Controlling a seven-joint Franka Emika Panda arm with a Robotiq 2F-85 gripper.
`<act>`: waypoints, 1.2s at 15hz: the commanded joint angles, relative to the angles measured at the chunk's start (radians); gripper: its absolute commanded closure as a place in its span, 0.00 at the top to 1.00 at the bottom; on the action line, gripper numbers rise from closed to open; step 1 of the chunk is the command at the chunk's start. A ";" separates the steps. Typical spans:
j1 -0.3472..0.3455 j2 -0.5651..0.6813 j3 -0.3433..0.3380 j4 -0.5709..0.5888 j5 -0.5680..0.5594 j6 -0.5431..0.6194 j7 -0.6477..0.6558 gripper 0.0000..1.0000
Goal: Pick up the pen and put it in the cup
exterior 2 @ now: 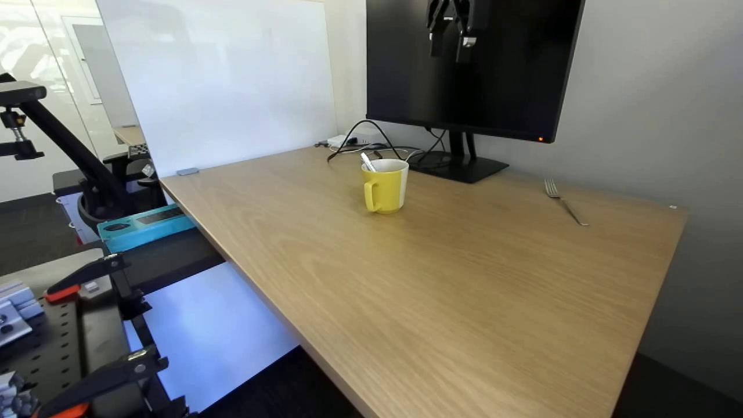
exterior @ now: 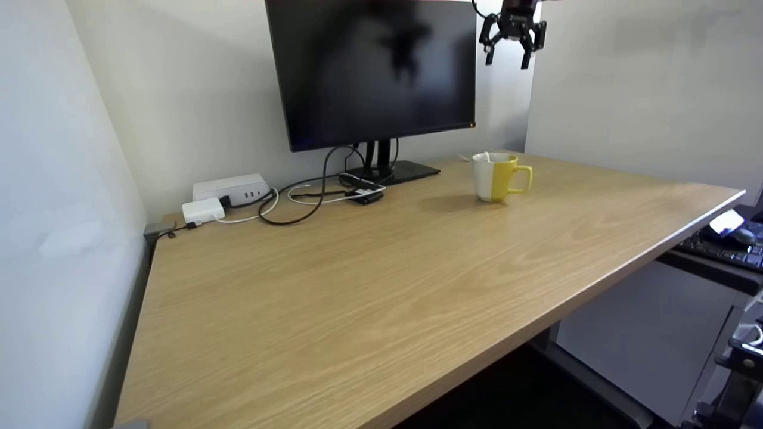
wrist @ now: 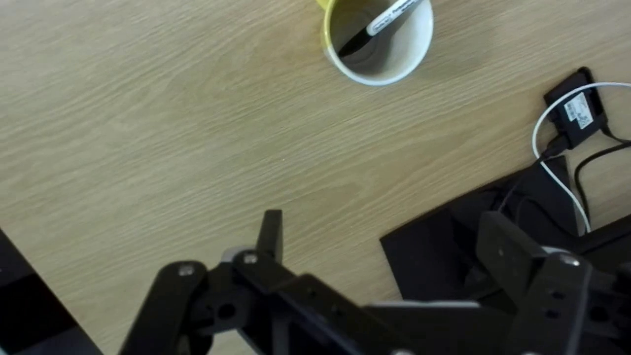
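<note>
The cup (exterior: 493, 182) is a yellow-and-white mug standing upright on the desk, in both exterior views (exterior 2: 390, 191). The pen (wrist: 387, 18) is inside the cup (wrist: 420, 42) in the wrist view. It leans there, dark end down and white section toward the rim. Its white end shows above the rim in both exterior views (exterior 2: 368, 162). My gripper (wrist: 382, 224) is open with nothing between its fingers. It is high above the desk, apart from the cup, and in an exterior view (exterior 2: 449, 51) it is in front of the monitor.
A black monitor (exterior: 381, 71) stands at the back on a black base (exterior 2: 464, 169). Black and white cables with a small black adapter (wrist: 577, 111) lie beside it. A white box (exterior: 232, 189) is near the wall. A fork (exterior 2: 563, 203) lies on the desk (exterior 2: 464, 290).
</note>
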 commanded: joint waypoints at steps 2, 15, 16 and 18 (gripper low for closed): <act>0.085 -0.168 -0.039 -0.291 -0.101 0.200 -0.136 1.00; -0.060 -0.601 0.126 -1.043 -0.331 0.574 -0.198 1.00; -0.072 -0.639 0.121 -1.112 -0.330 0.589 -0.220 1.00; -0.095 -0.725 0.107 -1.257 -0.328 0.603 -0.244 1.00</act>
